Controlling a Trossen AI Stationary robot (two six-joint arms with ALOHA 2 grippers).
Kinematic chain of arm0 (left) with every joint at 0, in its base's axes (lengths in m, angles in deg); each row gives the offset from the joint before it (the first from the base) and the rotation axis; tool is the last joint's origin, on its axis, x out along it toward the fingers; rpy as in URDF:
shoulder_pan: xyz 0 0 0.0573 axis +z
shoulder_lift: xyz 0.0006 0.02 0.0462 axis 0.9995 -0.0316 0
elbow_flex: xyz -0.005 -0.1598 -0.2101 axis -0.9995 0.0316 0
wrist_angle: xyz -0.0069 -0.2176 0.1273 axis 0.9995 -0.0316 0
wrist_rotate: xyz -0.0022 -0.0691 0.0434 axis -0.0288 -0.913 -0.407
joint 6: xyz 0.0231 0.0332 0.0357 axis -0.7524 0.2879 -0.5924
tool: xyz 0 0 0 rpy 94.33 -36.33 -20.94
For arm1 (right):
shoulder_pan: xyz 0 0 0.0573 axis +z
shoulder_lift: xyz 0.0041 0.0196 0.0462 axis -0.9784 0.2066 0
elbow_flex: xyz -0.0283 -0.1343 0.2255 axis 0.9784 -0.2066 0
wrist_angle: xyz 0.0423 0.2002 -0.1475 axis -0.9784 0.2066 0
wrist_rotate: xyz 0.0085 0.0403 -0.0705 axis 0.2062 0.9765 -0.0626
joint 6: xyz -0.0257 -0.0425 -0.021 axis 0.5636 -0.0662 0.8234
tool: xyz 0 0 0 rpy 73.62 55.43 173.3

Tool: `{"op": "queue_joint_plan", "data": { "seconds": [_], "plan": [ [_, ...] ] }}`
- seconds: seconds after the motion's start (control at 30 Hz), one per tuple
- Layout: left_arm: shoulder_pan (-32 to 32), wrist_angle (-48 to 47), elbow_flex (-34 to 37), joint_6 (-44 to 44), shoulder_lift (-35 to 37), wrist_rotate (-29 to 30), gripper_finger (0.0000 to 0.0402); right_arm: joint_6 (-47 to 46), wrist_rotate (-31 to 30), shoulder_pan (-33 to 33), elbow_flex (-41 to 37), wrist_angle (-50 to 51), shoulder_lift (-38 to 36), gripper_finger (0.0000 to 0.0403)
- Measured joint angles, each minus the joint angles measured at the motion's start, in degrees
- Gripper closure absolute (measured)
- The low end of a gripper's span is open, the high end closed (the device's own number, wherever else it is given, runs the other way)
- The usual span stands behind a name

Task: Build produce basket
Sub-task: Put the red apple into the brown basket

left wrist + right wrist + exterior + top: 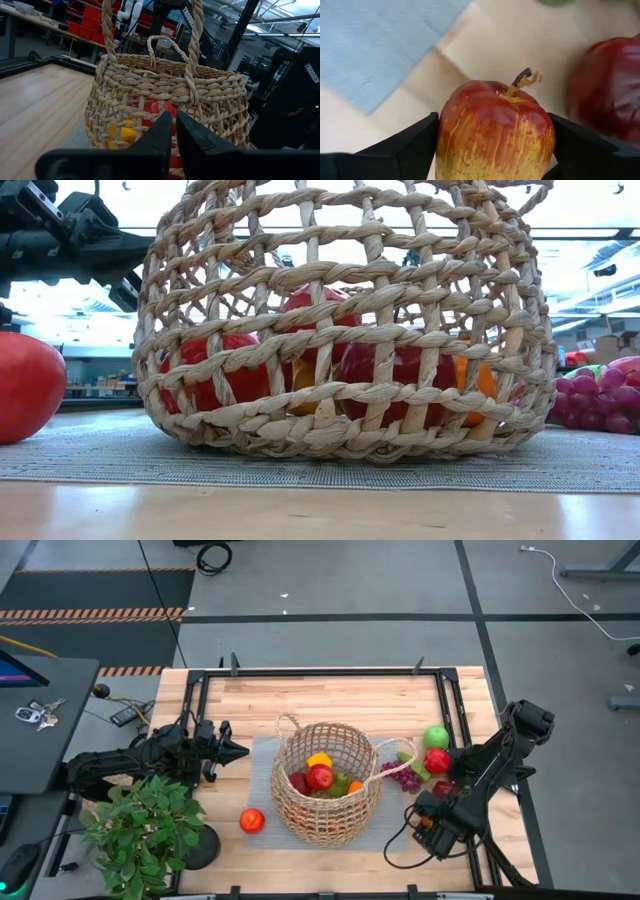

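Apple (495,132) in right hand (492,142); basket (327,783) w/ red, yellow, orange produce (320,777).

1 basket (327,783), 1 potted plant (140,830), 2 arms.

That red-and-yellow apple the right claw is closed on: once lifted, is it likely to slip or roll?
The apple looks smooth and glossy, so it may slip somewhat. The right claw has its fingers on opposite sides at the widest part, which probably helps. It is round, so it would likely roll if dropped on the table.
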Motion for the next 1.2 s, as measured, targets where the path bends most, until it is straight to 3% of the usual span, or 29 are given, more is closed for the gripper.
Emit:
{"op": "queue_joint_plan", "data": {
  "seconds": [0.13,0.3,0.47,0.8,0.97,1.2],
  "plan": [
    [0.0,-0.01,0.0,0.0,0.01,0.0,0.0374,3.15,-3.2,0.0,2.89,0.33,-2.32,0.0057],
    [0.0,-0.02,-0.01,-0.03,0.0,0.0,0.0368,9.94,-14.88,0.0,7.71,-0.79,-5.7,0.0057],
    [-0.01,-0.02,0.0,0.0,0.0,0.01,0.0366,24.52,-23.64,-0.44,10.75,-11.83,-8.5,0.0057],
    [-0.01,-0.02,0.0,0.0,0.0,0.0,0.0373,60.56,-23.35,-3.54,11.12,-45.21,-9.66,0.0056],
    [-0.02,0.0,0.0,-0.01,0.0,0.0,0.0366,69.27,-21.28,-5.39,11.12,-53.41,-9.66,0.0055],
    [0.0,-0.02,-0.02,-0.01,0.0,0.0,0.0371,76.33,-20.08,-10.13,11.1,-57.41,-9.66,0.0055]
  ]
}}
